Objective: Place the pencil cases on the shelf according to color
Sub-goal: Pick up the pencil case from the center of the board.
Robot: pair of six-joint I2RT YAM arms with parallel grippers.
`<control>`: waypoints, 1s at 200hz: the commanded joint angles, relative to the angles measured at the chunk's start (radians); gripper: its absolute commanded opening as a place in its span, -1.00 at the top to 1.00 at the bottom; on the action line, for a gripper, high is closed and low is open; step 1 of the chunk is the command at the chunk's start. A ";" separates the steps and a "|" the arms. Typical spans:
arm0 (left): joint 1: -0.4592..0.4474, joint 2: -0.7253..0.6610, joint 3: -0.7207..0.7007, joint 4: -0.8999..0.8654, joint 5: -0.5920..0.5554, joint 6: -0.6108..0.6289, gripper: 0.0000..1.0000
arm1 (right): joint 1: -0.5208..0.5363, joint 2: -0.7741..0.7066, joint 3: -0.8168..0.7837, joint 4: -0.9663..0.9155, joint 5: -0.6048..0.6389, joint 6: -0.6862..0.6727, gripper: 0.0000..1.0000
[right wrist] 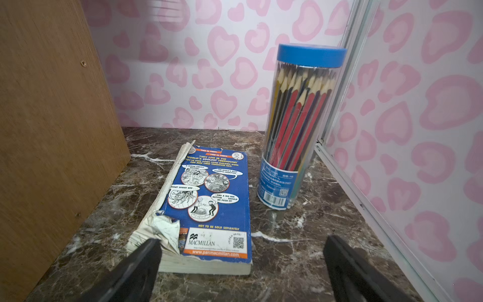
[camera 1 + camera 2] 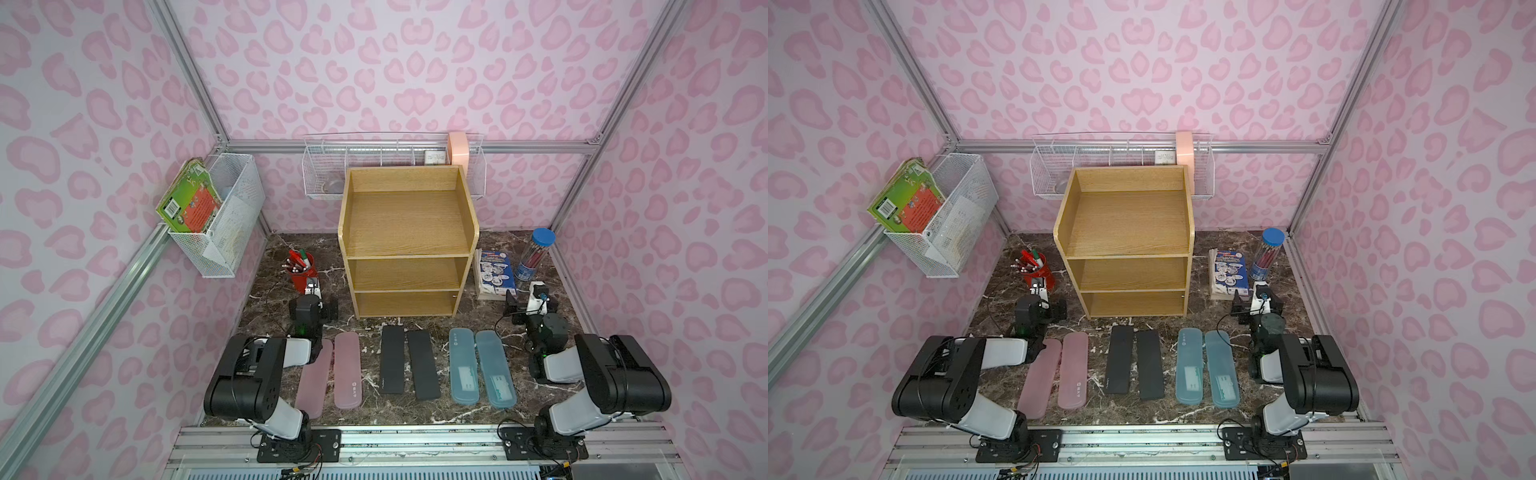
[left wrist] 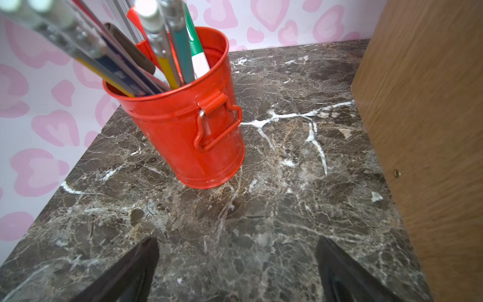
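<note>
The left gripper [image 3: 236, 241] hangs open and empty before the cup [image 3: 183, 125], clear of the row. On the table [image 2: 370, 411] in front of the shelf [image 2: 407, 255], all tiers bare, lie the pink cases [image 2: 348, 370], black cases [image 2: 392, 359] and blue cases [image 2: 463, 365], paired by colour, likely one pair per tier. The right gripper [image 1: 241, 240] gapes empty at the book's [image 1: 217, 198] near end.

In both top views the left arm's dark wrist overlaps the left edge of the far end of the outermost translucent pink pencil case [image 2: 312, 386], at seven o'clock from the light oak three-tier shelf [image 2: 407, 220]. In the left wrist view, pens [image 3: 156, 39] in the red metal cup [image 3: 183, 125] blur and run off-frame.
</note>
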 commanded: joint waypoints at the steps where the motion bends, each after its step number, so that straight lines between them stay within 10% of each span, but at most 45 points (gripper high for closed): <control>1: 0.000 -0.003 0.007 0.017 0.004 -0.003 -0.97 | 0.001 -0.001 0.006 -0.001 -0.003 -0.003 -0.99; 101: -0.017 -0.074 0.043 -0.082 -0.026 0.039 -0.92 | 0.004 -0.011 0.000 0.008 0.010 -0.006 -0.99; 153: -0.048 -0.199 0.432 -0.905 -0.153 -0.274 -0.90 | 0.122 -0.207 0.088 -0.338 0.267 -0.014 -0.99; 173: -0.050 -0.240 0.512 -1.084 -0.088 -0.378 -0.91 | 0.120 -0.308 0.100 -0.481 0.430 0.203 -0.99; 200: -0.051 -0.324 0.554 -1.255 0.009 -0.494 -0.98 | 0.043 -0.469 0.176 -0.775 0.213 0.335 -0.99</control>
